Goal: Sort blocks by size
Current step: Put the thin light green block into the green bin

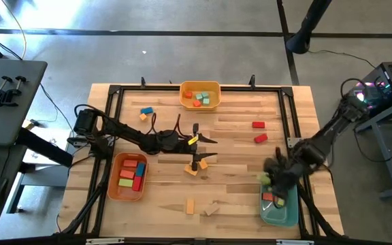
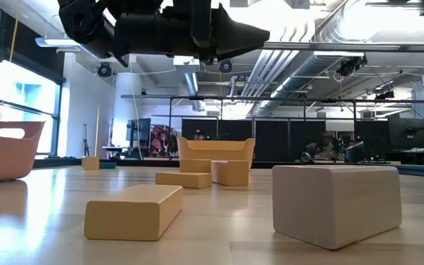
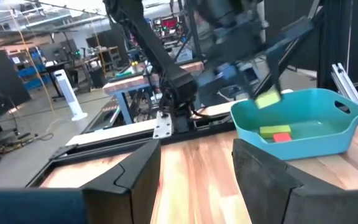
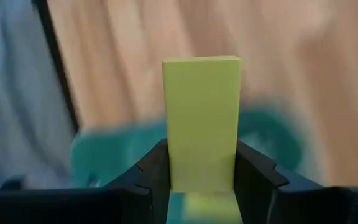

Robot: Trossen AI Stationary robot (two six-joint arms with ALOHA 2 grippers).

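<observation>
While its fingers pinch a yellow-green block [image 4: 201, 121] upright between them, the right gripper [image 1: 272, 178] hangs over the teal bin [image 1: 282, 212] at the table's near right corner, where a red and a green block already lie. This looks like the drop-off step: lower and let go. The left gripper [image 1: 208, 149], fingers spread and empty, waits mid-table.

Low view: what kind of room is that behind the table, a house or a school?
Neither, most likely: it looks like a robotics lab or workshop. Bare pipes and ducts run along the ceiling, a black metal frame stands behind the wooden table, and the left wrist view shows workbenches with equipment.
</observation>
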